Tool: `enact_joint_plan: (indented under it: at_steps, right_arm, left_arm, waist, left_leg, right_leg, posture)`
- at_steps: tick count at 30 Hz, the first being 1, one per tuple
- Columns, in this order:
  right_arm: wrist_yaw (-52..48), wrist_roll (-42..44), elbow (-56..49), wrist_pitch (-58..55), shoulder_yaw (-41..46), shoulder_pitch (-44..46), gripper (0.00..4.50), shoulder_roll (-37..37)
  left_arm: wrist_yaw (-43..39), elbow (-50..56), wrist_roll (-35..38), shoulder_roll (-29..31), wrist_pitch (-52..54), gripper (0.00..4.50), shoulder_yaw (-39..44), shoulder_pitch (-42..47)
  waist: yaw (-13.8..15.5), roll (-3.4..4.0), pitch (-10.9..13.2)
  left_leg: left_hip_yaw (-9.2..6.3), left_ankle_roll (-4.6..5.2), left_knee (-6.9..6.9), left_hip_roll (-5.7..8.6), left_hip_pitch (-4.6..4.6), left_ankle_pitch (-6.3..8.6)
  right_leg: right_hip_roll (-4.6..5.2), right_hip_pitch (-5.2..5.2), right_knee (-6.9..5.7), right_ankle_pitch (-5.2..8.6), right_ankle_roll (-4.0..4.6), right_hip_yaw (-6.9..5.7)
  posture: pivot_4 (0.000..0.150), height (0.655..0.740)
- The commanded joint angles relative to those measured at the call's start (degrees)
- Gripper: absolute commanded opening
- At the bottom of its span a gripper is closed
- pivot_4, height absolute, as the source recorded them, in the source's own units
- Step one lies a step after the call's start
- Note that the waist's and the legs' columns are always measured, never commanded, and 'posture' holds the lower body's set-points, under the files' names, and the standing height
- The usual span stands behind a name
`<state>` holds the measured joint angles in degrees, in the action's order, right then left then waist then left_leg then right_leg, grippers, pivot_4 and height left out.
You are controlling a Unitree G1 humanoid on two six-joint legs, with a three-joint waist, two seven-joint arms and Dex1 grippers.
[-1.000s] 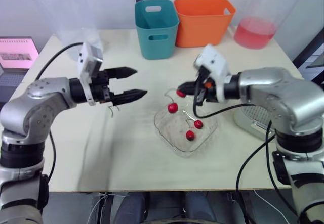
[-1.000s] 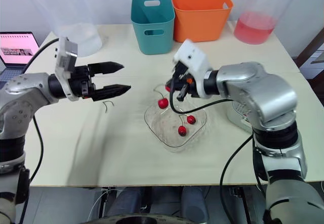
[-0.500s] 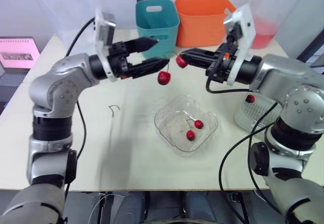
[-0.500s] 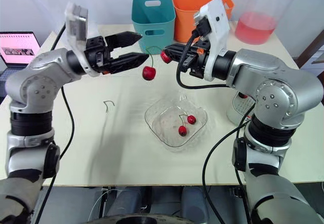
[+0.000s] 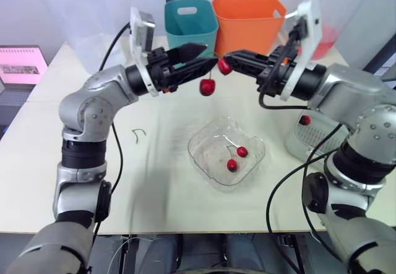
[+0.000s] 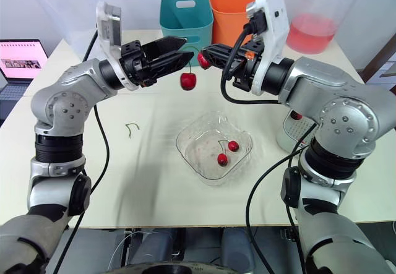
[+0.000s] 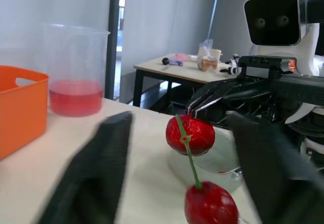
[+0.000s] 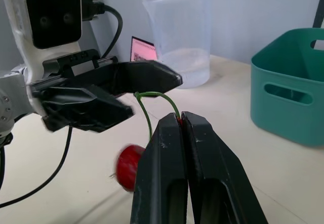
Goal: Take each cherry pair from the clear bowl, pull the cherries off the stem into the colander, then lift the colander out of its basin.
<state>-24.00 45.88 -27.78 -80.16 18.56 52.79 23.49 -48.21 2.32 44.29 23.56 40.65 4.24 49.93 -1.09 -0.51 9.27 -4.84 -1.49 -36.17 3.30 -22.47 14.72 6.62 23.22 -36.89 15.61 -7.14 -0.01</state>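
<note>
The right gripper (image 5: 228, 60) is clamped on the upper cherry (image 5: 224, 67), while the lower cherry (image 5: 207, 87) dangles just under the left gripper's (image 5: 210, 54) spread fingertips (both above the clear bowl (image 5: 198, 158)).

Five cherries (image 5: 207, 87), two bins (image 5: 190, 33) — one bowl (image 5: 197, 155)

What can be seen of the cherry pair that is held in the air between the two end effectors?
The pair of glossy red cherries on one thin green stem is in the air above the table, apart from the clear plastic bowl. The right end effector is shut on the upper cherry. The stem arches from it to the lower cherry, which hangs free. The left end effector is open close to the pair; whether it touches the stem I cannot tell.
</note>
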Motion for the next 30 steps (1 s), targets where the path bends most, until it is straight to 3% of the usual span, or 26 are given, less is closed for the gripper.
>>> enact_joint_plan:
  at_steps: [1, 2, 3, 10, 11, 13, 16, 21, 30]
  right_arm:
    - [1.3, 2.3, -0.7, 0.5, 1.6, 1.7, 0.0, 0.2]
    - [1.6, 2.7, -0.6, 0.6, 1.6, 1.7, 0.0, 0.3]
    - [1.9, 3.1, -0.5, 0.6, 1.6, 1.6, 0.0, 0.4]
    - [3.5, 5.8, 0.2, 1.2, 1.6, 1.5, 0.0, 1.1]
    - [3.4, 6.1, 0.1, 1.5, 1.6, 1.3, 0.51, 1.4]
    - [2.2, 7.1, 0.0, 2.0, 1.6, 0.4, 0.91, 2.6]
    - [-0.1, 9.3, 0.4, 2.4, 2.2, -0.9, 2.4, 5.7]
    - [-4.6, 13.6, 2.8, 2.0, 2.3, -2.0, 4.47, 10.9]
    - [-2.4, 21.5, 5.7, 0.4, -0.5, -2.2, 4.47, 8.1]
  left_arm:
    - [0.3, 1.8, 0.5, 0.2, -0.6, 0.71, 1.3, 0.6]
    - [0.5, 1.7, 0.5, 0.0, -0.6, 0.2, 1.5, 0.7]
    - [0.7, 1.6, 0.6, -0.1, -0.6, 0.09, 1.6, 0.8]
    - [0.5, 2.1, 1.6, 0.7, 0.2, 0.09, 2.2, 0.3]
    - [0.2, 2.0, 1.5, 1.0, 0.2, 0.0, 2.3, 0.4]
    - [-1.2, 1.4, 1.4, 2.1, 0.4, 0.0, 2.4, 0.9]
    - [-5.2, 0.8, 1.5, 4.8, 1.2, 0.0, 1.6, 1.6]
    - [-14.0, -1.4, -0.1, 9.4, 0.9, 0.0, -1.0, 4.1]
    - [-23.4, -4.1, -4.0, 10.9, -2.2, 0.0, -5.8, 7.5]
  waist:
    - [0.0, 0.0, 0.0]
    - [0.0, 0.0, 0.0]
    - [0.0, 0.0, 0.0]
    - [0.0, 0.0, 0.0]
    - [0.0, 0.0, 0.0]
    - [0.0, 0.0, 0.0]
    - [0.0, 0.0, 0.0]
    - [0.0, -0.01, 0.0]
    - [-0.1, -0.01, 0.0]
  left_leg:
    - [0.0, 0.0, 0.0, 0.0, 0.0, 0.0]
    - [0.0, 0.0, 0.0, 0.0, 0.0, 0.0]
    - [0.0, 0.0, 0.0, 0.0, 0.0, 0.0]
    - [0.0, 0.01, 0.0, 0.0, 0.0, 0.0]
    - [0.0, 0.01, 0.0, 0.0, 0.0, 0.0]
    - [0.0, 0.01, 0.0, 0.0, 0.0, 0.0]
    - [0.01, 0.02, 0.0, 0.01, 0.0, 0.01]
    - [0.03, 0.28, 0.0, 0.02, 0.0, 0.16]
    - [0.02, 0.35, 0.01, -0.02, 0.0, 0.19]
  right_leg:
    - [0.0, 0.0, 0.0, 0.0, 0.0, 0.0]
    - [0.0, 0.0, 0.0, 0.0, 0.0, 0.0]
    - [0.0, 0.0, 0.0, 0.0, 0.0, 0.0]
    - [0.0, 0.0, 0.0, 0.0, 0.0, 0.0]
    - [0.0, 0.0, 0.0, 0.0, 0.0, 0.0]
    - [0.0, 0.01, 0.0, 0.0, 0.0, 0.0]
    - [0.0, 0.0, 0.0, 0.0, 0.0, -0.01]
    - [-0.01, 0.0, 0.02, 0.0, 0.0, -0.01]
    - [-0.04, 0.0, 0.03, 0.0, 0.0, -0.01]
  posture:
    - [0.15, 0.74]
    - [0.15, 0.74]
    - [0.15, 0.74]
    - [0.15, 0.74]
    - [0.15, 0.74]
    - [0.15, 0.74]
    - [0.15, 0.74]
    - [0.15, 0.74]
    - [0.15, 0.74]
